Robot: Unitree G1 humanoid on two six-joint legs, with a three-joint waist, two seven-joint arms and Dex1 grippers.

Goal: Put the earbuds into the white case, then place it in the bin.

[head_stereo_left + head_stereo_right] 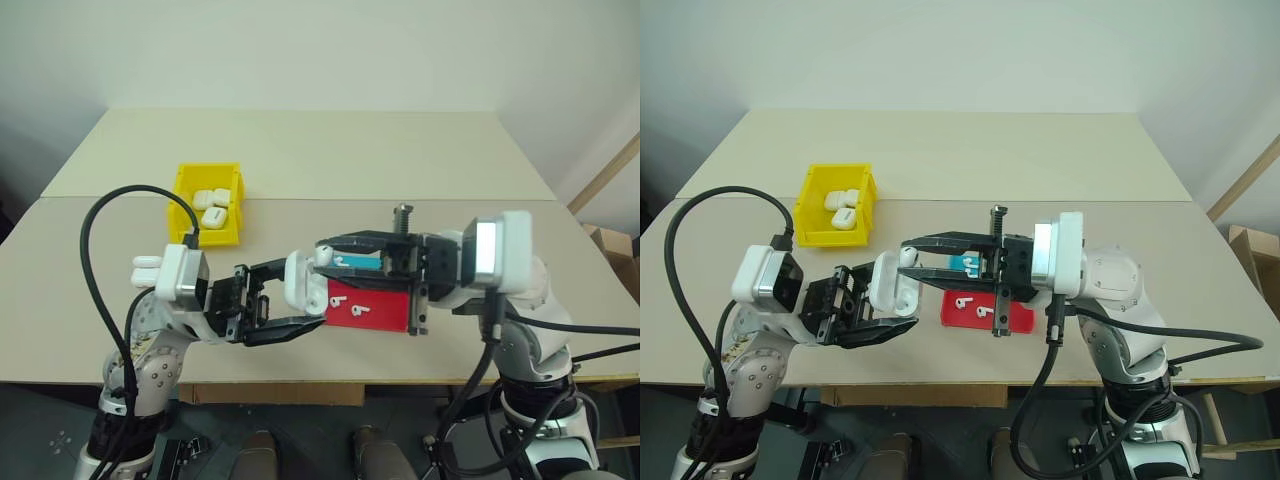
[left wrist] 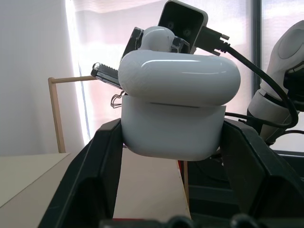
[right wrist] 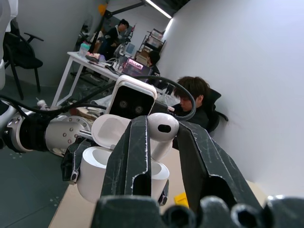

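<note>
While left tool (image 1: 902, 308) clamps white case (image 1: 891, 285) | right tool (image 3: 159, 137) pinches earbud (image 3: 161, 130) above it

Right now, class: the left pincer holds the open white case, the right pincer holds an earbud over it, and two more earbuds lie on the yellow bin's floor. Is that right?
Not quite. The spare earbuds lie on the red-and-blue tray, as the right eye view shows. The yellow bin holds closed cases. The left pincer does hold the open white case, and the right pincer holds an earbud over it.
</note>
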